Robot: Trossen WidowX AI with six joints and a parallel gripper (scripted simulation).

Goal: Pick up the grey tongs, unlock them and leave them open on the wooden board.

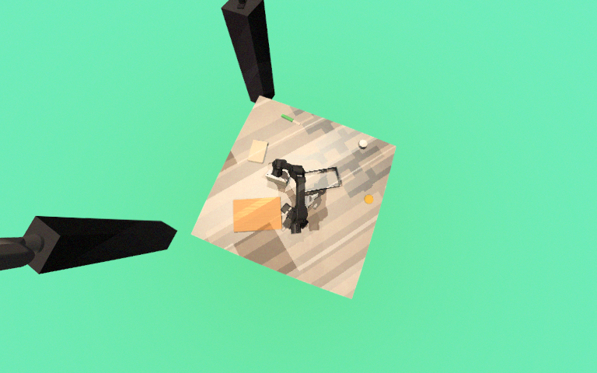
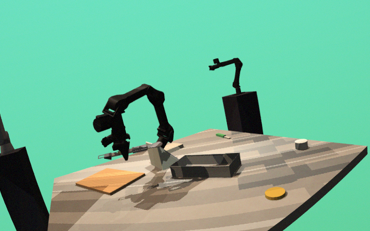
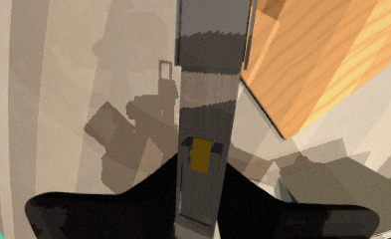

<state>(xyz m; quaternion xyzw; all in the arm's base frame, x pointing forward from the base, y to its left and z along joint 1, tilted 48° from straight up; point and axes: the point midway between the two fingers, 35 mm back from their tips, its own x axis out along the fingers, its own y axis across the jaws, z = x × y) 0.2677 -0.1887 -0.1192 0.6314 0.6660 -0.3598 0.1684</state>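
Note:
My gripper [image 2: 126, 156] [image 3: 197, 156] points down and is shut on the grey tongs [image 2: 138, 148] [image 3: 209, 90], high above the table. The tongs are nearly level, their small loop end on the left in the exterior view. A yellow piece [image 3: 201, 155] on them shows between my fingers. Their arms look close together; whether the lock is off cannot be told. The wooden board [image 1: 255, 214] [image 2: 109, 180] [image 3: 331, 60] lies flat at one side of the gripper. The dark roasting tin [image 1: 339, 177] [image 2: 204, 172] stands without the tongs.
A grey-green slanted block [image 1: 274, 179] [image 2: 156, 159] [image 3: 346, 184] stands between arm base and tin. A cream block [image 1: 257, 151] [image 2: 176, 147], green-handled tool [image 1: 287, 118] [image 2: 220, 134], white-topped jar [image 1: 362, 143] [image 2: 301, 144] and yellow disc [image 1: 368, 199] [image 2: 275, 193] lie around. Two dark pedestals stand beyond the table edges.

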